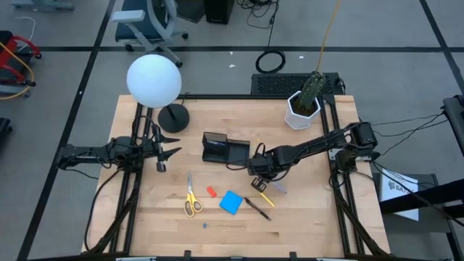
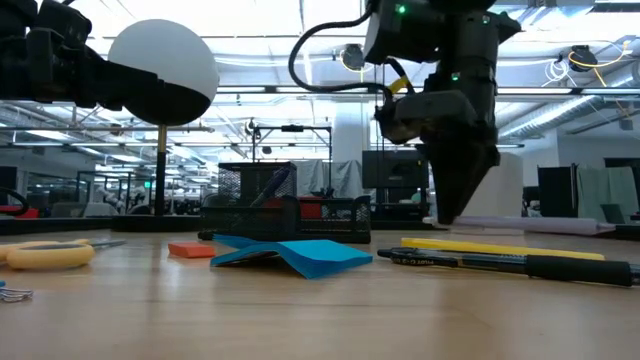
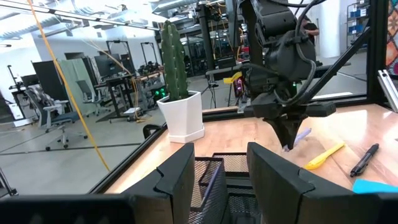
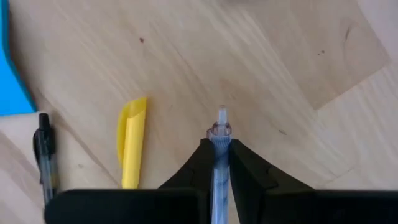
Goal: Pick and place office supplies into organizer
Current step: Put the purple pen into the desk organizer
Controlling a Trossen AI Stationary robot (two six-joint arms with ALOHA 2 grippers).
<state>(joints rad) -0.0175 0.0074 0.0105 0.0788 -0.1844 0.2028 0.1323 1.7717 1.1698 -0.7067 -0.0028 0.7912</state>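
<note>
Pinching the purple-grey pen (image 4: pixel 221 152) on the table, the right gripper (image 1: pixel 259 176) sat just beside the yellow pen (image 1: pixel 266 198) and near the organizer (image 1: pixel 223 148). One pen-like item already seemed to stand in its cup. The scissors (image 1: pixel 191 199), eraser (image 1: pixel 212 191), pad (image 1: pixel 231 202) and black pen (image 1: pixel 257 209) still lay out. The left gripper (image 1: pixel 164 154) waited aside, fingers apart.
</note>
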